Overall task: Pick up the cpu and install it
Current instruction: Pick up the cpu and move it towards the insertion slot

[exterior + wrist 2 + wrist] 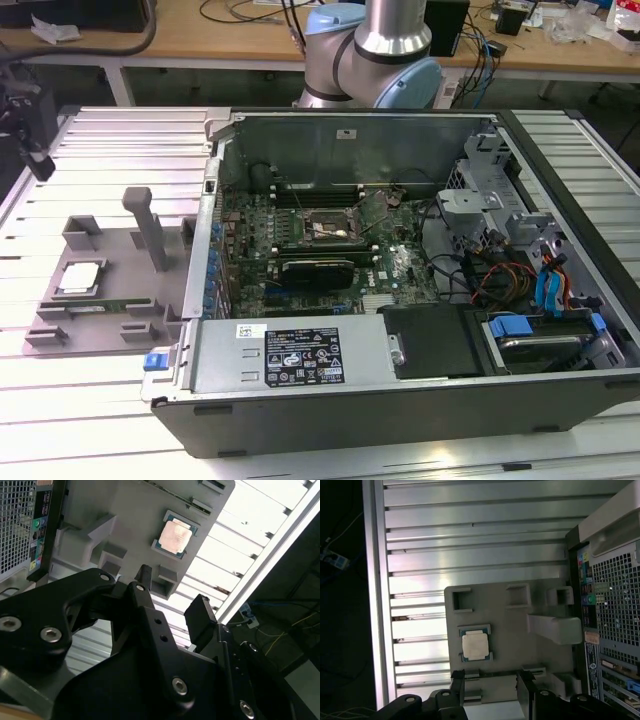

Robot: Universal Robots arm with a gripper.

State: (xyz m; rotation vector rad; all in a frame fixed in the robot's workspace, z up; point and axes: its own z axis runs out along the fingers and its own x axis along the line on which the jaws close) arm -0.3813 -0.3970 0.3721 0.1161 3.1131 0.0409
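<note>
In the first wrist view the gripper is up close. Its two fingers are spread apart and hold nothing. Past it, the cpu lies flat in a square nest on the grey tray, near the tray edge away from the computer case.

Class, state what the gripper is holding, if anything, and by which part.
Nothing. The gripper is open and empty; the cpu lies in the grey tray.
</note>
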